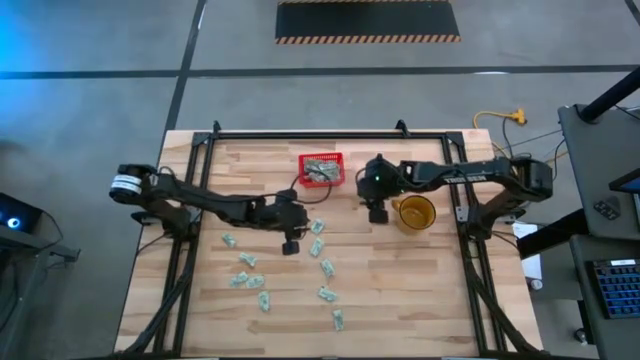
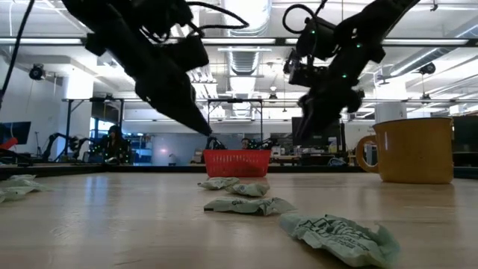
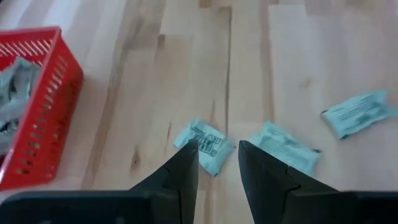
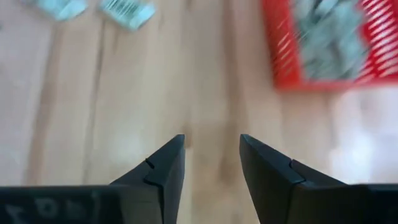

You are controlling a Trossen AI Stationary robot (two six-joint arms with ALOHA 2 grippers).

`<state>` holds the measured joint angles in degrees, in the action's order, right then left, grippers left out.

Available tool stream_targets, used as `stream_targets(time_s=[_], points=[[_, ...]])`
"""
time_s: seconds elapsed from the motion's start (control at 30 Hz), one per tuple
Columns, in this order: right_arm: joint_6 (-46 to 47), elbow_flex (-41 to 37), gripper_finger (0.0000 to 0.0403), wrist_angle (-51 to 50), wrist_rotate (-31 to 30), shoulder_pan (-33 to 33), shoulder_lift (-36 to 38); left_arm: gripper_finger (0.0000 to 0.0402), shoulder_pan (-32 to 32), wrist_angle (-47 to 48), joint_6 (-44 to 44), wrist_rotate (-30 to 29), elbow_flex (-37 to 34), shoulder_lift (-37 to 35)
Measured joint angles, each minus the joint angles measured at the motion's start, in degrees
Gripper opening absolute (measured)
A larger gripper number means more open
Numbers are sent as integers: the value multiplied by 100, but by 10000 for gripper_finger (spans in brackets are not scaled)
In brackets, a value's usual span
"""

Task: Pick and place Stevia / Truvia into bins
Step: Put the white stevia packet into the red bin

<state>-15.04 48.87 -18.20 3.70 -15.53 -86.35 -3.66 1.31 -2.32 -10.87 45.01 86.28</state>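
The red basket [image 1: 321, 170] stands at the far middle of the table, with several pale green sachets lying inside it [image 4: 329, 37]. More sachets [image 1: 317, 246] lie flat on the wood in front of it, scattered toward the near edge. My left gripper [image 1: 290, 245] hangs open above the table, with sachets on both sides of it; in the left wrist view its fingers [image 3: 217, 149] stand over two sachets [image 3: 205, 144] [image 3: 286, 147], with the basket [image 3: 37, 112] off to one side. My right gripper [image 1: 378, 214] is open over bare wood to the right of the basket [image 4: 211, 144].
A yellow mug [image 1: 414, 212] stands just right of my right gripper and shows large in the low view [image 2: 411, 149]. Sachets lie close to the low camera [image 2: 340, 235]. A black frame runs along the table's far and side edges [image 1: 300, 133].
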Motion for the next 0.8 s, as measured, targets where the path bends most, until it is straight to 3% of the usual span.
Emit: stream_targets(time_s=[0.2, 0.57, 0.8], points=[[705, -38, 133, -538, -6, 329, 28, 98, 197, 148, -386, 7, 294, 335], [825, -46, 119, -636, -25, 633, 11, 98, 229, 203, -857, 462, 420, 418], [869, -46, 116, -693, -23, 680, 9, 98, 208, 82, -819, 456, 432, 1198]])
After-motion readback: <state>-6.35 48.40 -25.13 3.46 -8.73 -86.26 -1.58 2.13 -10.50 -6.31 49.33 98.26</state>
